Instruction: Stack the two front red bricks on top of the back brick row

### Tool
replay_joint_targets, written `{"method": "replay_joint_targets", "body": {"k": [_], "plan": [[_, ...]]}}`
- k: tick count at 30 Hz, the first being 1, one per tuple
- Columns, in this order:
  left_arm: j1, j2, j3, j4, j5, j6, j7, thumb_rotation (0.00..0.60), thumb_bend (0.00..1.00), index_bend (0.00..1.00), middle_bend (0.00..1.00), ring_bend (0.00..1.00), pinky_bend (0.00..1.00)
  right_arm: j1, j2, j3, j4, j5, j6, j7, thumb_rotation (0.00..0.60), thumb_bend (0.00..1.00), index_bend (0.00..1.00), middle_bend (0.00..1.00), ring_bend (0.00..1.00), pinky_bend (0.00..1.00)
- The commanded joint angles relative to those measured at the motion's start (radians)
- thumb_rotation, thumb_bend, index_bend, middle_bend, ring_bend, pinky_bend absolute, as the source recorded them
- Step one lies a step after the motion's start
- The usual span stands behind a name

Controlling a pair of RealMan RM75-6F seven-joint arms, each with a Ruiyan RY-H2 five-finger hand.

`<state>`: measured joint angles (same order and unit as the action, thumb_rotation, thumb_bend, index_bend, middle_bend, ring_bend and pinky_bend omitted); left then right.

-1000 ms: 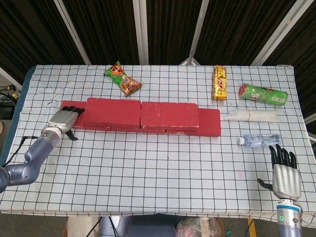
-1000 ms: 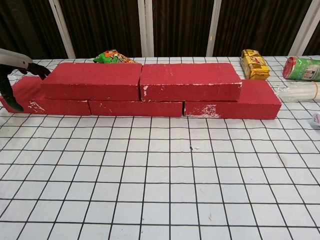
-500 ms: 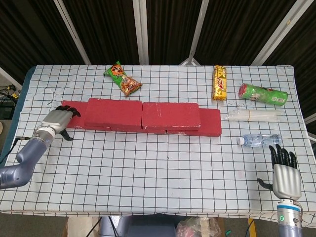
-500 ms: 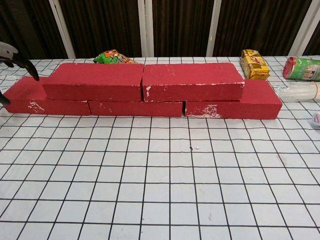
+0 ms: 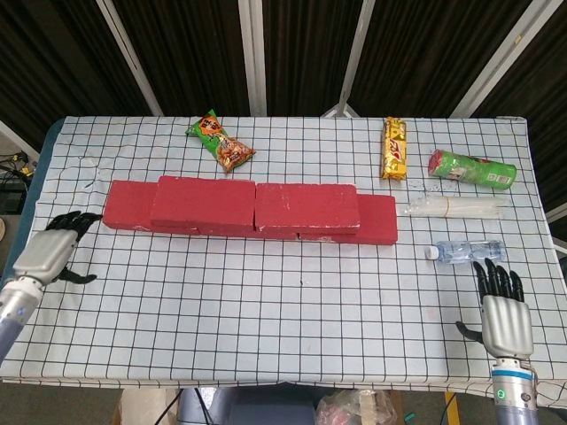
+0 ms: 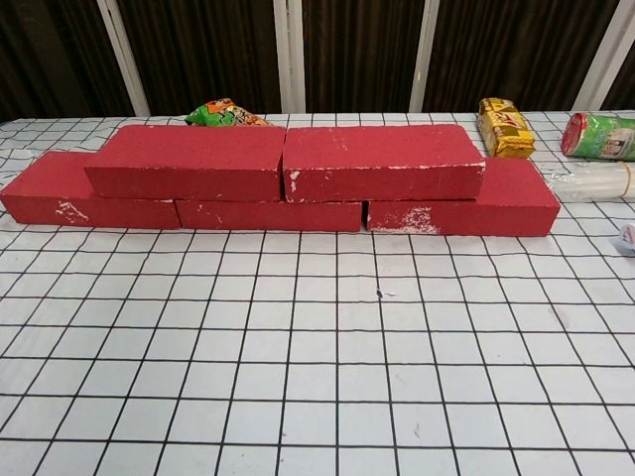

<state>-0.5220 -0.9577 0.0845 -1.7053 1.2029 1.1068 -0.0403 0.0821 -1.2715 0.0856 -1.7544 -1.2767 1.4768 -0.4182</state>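
Two red bricks lie side by side on top of the back brick row: the left top brick [image 5: 202,202] [image 6: 189,162] and the right top brick [image 5: 306,205] [image 6: 382,161]. The bottom row [image 5: 124,211] [image 6: 458,213] shows at both ends beneath them. My left hand [image 5: 48,252] hovers open at the table's left edge, fingertips close to the bricks' left end. My right hand [image 5: 505,319] is open near the front right corner, fingers spread. Neither hand appears in the chest view.
At the back lie a green snack bag [image 5: 221,142], a yellow packet [image 5: 394,148] and a green can [image 5: 471,168] on its side. A clear plastic wrap [image 5: 454,207] and a water bottle [image 5: 464,251] lie right of the bricks.
My left hand moved away from the bricks' left end and drew back left and toward the front edge, leaving the chest view. The right hand shifted slightly.
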Motion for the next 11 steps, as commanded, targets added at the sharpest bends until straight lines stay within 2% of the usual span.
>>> {"method": "replay_joint_targets", "body": {"k": [1, 7, 11], "plan": [[0.178, -0.113, 0.04, 0.118, 0.18, 0.2, -0.109, 0.6, 0.0, 0.11, 0.06, 0.0, 0.0, -0.002, -0.002, -0.003, 0.001, -0.01, 0.005, 0.002, 0.6, 0.13, 0.04, 0.0, 0.0, 0.0], [0.265, -0.208, 0.025, 0.199, 0.255, 0.352, -0.065, 0.6, 0.0, 0.11, 0.05, 0.0, 0.0, -0.004, 0.002, -0.008, -0.002, -0.034, 0.012, 0.014, 0.6, 0.13, 0.04, 0.0, 0.0, 0.0], [0.294, -0.223, 0.015, 0.201, 0.285, 0.4, -0.02, 0.6, 0.0, 0.11, 0.04, 0.0, 0.0, -0.006, 0.002, -0.009, 0.0, -0.04, 0.014, 0.015, 0.6, 0.13, 0.04, 0.0, 0.0, 0.0]]}}
